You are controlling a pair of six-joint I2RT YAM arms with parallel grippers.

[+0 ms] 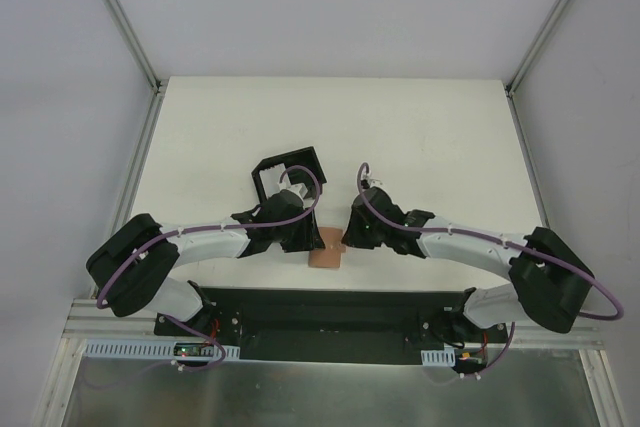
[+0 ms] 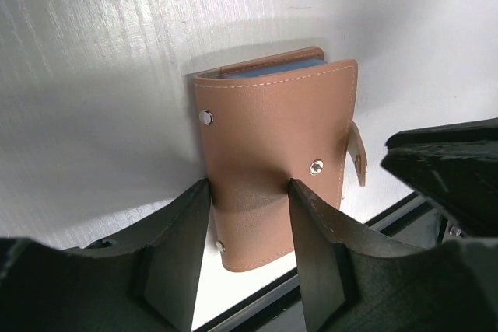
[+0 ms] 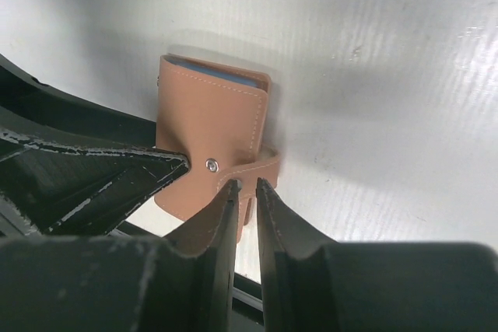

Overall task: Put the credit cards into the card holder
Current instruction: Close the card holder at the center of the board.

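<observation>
I see the tan card holder (image 2: pixel 272 122) folded (blue cards (image 2: pixel 288 68) inside); left tool (image 2: pixel 249 189) spread over it, right tool (image 3: pixel 243 186) nearly shut by its tab (image 3: pixel 267 162).

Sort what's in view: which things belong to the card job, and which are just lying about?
Job:
card holder, with a blue card showing inside it
left gripper, fingers apart over the holder
right gripper, nearly shut by the snap tab

Lying about:
black open-sided box, on the table beyond the left gripper
</observation>
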